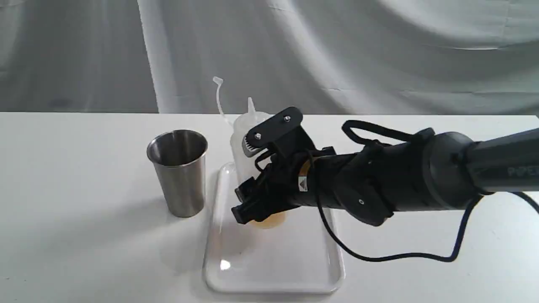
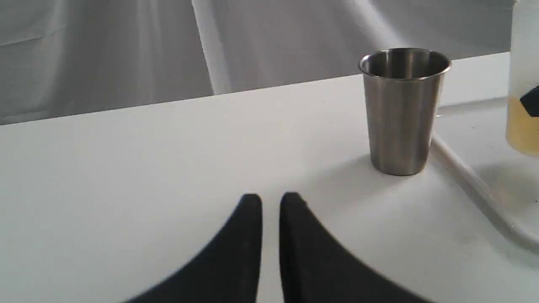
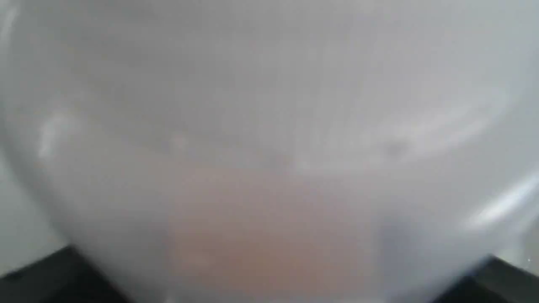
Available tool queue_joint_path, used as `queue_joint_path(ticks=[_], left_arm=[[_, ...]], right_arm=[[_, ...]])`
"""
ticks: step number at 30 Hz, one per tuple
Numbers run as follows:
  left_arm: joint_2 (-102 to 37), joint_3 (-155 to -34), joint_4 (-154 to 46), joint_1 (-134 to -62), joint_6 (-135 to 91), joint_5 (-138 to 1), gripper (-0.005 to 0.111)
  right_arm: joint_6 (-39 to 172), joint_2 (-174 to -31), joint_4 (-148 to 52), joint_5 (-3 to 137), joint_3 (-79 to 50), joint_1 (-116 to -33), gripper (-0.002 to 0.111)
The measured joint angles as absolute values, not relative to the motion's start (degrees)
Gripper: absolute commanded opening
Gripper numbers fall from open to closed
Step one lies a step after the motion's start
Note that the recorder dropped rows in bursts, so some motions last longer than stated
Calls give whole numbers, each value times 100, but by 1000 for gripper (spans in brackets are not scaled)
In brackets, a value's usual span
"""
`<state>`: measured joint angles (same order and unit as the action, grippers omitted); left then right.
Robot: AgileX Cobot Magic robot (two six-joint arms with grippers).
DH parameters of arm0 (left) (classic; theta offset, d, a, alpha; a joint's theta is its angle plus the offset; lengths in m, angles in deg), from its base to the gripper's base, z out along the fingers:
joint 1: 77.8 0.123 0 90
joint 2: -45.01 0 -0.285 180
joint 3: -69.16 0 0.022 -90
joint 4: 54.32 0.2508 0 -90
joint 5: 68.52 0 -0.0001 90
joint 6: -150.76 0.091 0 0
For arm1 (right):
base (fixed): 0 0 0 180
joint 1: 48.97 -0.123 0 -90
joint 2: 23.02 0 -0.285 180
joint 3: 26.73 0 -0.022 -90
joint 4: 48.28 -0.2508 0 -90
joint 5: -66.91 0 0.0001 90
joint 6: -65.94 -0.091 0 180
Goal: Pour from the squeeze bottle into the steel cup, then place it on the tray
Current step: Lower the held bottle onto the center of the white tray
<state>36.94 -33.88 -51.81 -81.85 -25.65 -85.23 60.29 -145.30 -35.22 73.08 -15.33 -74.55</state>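
Observation:
The squeeze bottle (image 1: 243, 126) is held upright just above the white tray (image 1: 273, 261), a little amber liquid at its base and its cap strap (image 1: 219, 94) sticking up. My right gripper (image 1: 244, 181) reaches in from the right and is shut on the bottle's body, one finger on either side. The bottle (image 3: 269, 126) fills the right wrist view as a blur. The steel cup (image 1: 179, 172) stands on the table just left of the tray. In the left wrist view, my left gripper (image 2: 270, 200) hovers shut and empty, short of the cup (image 2: 402, 113).
A black cable (image 1: 400, 256) hangs from the right arm and drapes onto the table right of the tray. A grey cloth backdrop (image 1: 337, 50) hangs behind the white table. The tray rim (image 2: 476, 181) runs close beside the cup's base.

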Motion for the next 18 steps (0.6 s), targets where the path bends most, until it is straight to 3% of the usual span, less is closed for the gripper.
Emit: queue_joint_path(ticks=[18], left_arm=[[3694, -3388, -5181, -8185, -2565, -8523, 8]], right_arm=[[6364, -14713, -3987, 7321, -1533, -7455, 54]])
